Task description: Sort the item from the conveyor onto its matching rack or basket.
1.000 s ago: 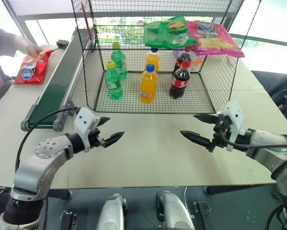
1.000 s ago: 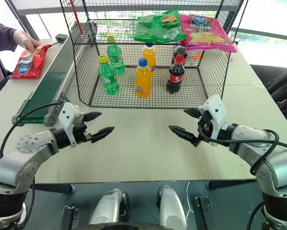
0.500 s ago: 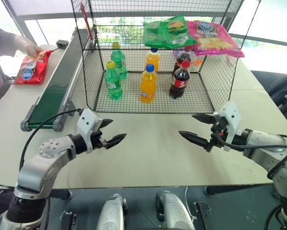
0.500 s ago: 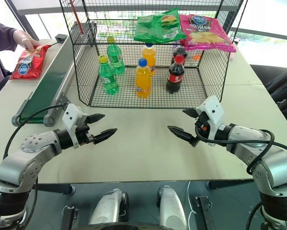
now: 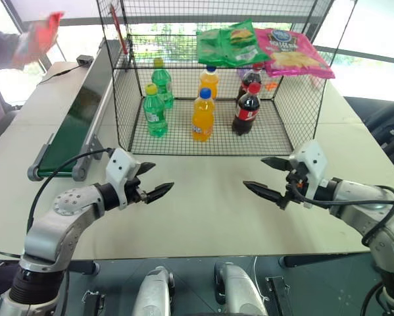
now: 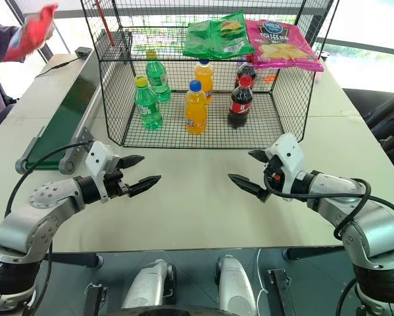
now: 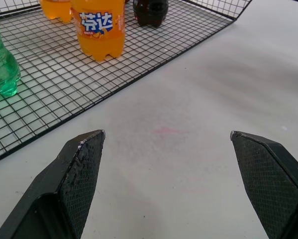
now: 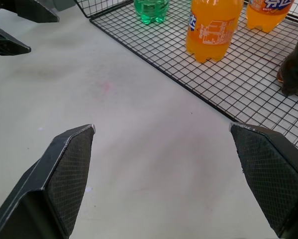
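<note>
The item, a red crisp bag [image 5: 44, 31], is up in the air at the far left in a person's hand, blurred, above the table beside the conveyor [image 5: 72, 131]. The dark-green belt runs along the left side of the black wire rack [image 5: 275, 135]. My left gripper [image 5: 162, 176] hovers open over the bare white table in front of the rack, nothing between its fingers [image 7: 84, 164]. Facing it from the right, my right gripper [image 5: 254, 172] is also open and empty, with its fingers [image 8: 69, 164] spread wide.
Inside the rack stand two green bottles [image 5: 155, 110], two orange bottles [image 5: 203, 115] and two cola bottles [image 5: 247, 108]. A green bag [image 5: 231, 45] and a pink bag [image 5: 292, 52] lie on its top shelf. A small black box [image 5: 85, 60] sits at the belt's far end.
The person has lifted the red bag off the table at the far left and raised it into the air. Both grippers stay open in about the same place.
</note>
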{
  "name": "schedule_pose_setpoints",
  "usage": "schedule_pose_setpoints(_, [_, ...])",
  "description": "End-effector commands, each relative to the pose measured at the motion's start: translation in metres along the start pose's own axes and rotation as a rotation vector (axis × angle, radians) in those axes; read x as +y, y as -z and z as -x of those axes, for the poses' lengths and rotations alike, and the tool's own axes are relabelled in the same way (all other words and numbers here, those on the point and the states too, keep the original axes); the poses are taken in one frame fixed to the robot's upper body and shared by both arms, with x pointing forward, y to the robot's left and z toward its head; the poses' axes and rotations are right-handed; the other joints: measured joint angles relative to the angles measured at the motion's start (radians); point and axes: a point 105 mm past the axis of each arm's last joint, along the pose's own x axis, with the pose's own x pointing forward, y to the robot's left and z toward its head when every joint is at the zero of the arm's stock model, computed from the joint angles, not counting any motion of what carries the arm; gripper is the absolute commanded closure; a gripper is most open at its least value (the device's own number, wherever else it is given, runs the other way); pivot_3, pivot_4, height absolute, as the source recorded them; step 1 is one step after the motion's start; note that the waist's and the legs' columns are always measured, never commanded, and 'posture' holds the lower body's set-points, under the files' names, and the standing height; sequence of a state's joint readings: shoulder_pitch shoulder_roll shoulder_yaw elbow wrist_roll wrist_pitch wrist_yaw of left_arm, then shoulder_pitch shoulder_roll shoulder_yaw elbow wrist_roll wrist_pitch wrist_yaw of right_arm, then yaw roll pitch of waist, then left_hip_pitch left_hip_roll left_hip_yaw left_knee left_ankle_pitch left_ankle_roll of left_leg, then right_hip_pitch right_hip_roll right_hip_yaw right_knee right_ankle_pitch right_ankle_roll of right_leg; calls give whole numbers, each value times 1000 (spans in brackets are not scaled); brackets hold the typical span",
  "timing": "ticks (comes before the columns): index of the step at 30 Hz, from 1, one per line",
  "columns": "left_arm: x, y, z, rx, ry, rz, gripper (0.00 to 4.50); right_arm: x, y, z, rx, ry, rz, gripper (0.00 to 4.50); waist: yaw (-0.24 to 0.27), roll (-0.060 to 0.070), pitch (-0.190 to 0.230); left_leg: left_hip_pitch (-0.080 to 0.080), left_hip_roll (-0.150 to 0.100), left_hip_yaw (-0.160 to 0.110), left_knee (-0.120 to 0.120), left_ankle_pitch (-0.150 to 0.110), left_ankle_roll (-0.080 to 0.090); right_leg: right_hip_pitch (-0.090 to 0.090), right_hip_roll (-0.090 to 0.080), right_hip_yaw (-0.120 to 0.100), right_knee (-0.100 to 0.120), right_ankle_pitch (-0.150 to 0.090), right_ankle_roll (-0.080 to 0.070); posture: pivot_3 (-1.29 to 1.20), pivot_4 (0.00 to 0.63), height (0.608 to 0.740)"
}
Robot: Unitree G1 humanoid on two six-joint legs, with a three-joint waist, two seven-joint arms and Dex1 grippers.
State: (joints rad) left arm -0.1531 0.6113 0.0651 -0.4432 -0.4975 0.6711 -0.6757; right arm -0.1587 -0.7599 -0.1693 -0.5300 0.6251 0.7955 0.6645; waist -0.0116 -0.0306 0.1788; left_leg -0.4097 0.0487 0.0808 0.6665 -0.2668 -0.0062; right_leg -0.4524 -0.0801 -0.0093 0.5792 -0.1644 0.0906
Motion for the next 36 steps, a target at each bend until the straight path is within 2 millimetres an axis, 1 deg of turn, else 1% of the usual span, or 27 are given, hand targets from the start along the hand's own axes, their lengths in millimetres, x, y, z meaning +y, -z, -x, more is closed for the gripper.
schedule_pose_setpoints(1, [-1,-9,4,-32,1,-20,252,-2,-9,1,-37,12,31,0,0,0,0,0,0,0,0,0,0,0,0,0,0,0,0,0,150,740])
schedule_pose_setpoints(16, [-2,-9,1,-25,13,-30,252,-3,-8,-1,-38,13,33,0,0,0,0,0,0,0,0,0,0,0,0,0,0,0,0,0,150,740])
schedule_pose_setpoints(23, [1,-11,0,-36,0,-33,252,-6,-9,-3,-43,23,36,0,0,0,0,0,0,0,0,0,0,0,0,0,0,0,0,0,150,740])
schedule_pose_setpoints(36, [1,-12,2,-30,1,-37,252,-8,-8,-4,-41,31,39,0,0,0,0,0,0,0,0,0,0,0,0,0,0,0,0,0,150,740])
